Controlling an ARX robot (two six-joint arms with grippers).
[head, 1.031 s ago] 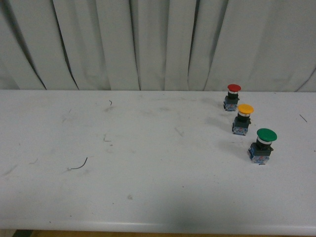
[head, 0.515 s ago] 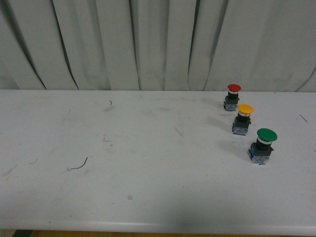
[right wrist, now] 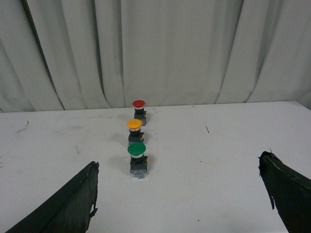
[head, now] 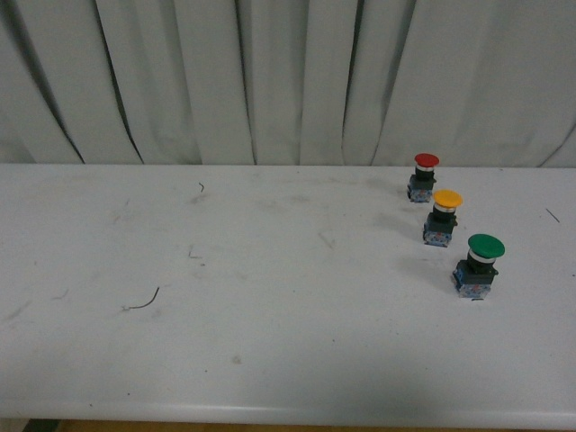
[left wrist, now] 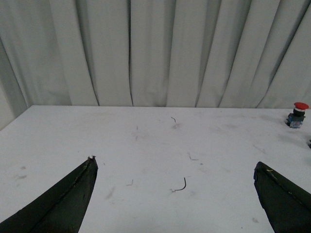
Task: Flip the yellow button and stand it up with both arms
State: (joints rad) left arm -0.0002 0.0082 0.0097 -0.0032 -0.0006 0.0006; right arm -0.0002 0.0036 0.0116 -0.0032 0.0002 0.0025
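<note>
The yellow button [head: 443, 217] stands upright, cap up, on the white table at the right, between a red-capped button [head: 423, 175] behind it and a green-capped button [head: 479, 265] in front. It also shows in the right wrist view [right wrist: 134, 130], beyond the green one [right wrist: 137, 159]. My right gripper [right wrist: 178, 167] is open and empty, well short of the row. My left gripper [left wrist: 174, 166] is open and empty over bare table, far from the buttons. Neither arm shows in the front view.
The white table [head: 270, 315] ends at a front edge close to me. A grey curtain [head: 288, 81] hangs behind it. A small dark curved wire scrap [head: 144, 301] lies at the left, also in the left wrist view [left wrist: 181, 186].
</note>
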